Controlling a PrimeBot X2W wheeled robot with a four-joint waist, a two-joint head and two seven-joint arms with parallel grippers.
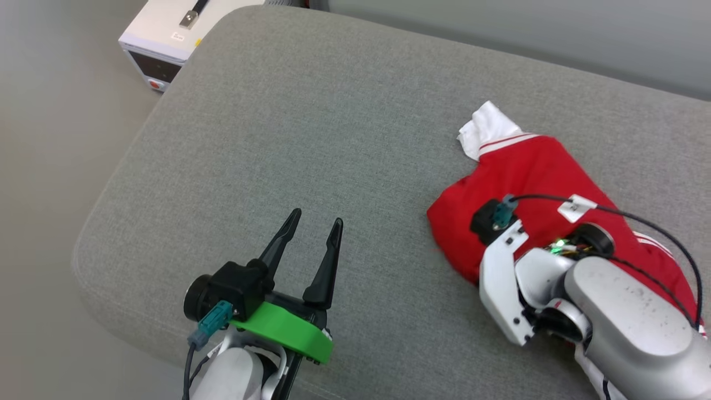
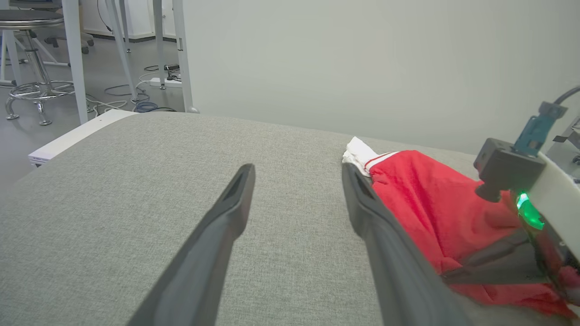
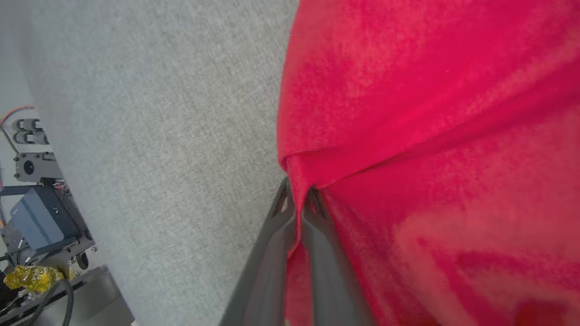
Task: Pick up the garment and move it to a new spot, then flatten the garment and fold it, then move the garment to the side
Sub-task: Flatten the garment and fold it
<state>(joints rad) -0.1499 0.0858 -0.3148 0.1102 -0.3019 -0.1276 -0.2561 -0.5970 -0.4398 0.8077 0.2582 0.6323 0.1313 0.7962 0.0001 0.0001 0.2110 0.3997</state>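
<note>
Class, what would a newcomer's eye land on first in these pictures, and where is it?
The red jersey shirt with a white sleeve lies bunched on the right of the grey cushion, a fold of it pinched in the right pincer. The left pincer hangs open over bare cushion at lower left.

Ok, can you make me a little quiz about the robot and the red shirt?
1. True or false: the right gripper is shut on a fold of the red shirt.
2. What does the shirt lie on? A: a wooden floor. B: a grey cushion. C: a metal tray.
3. Fill in: the left gripper is ____ and holds nothing.
Key: 1 true; 2 B; 3 open.
</note>
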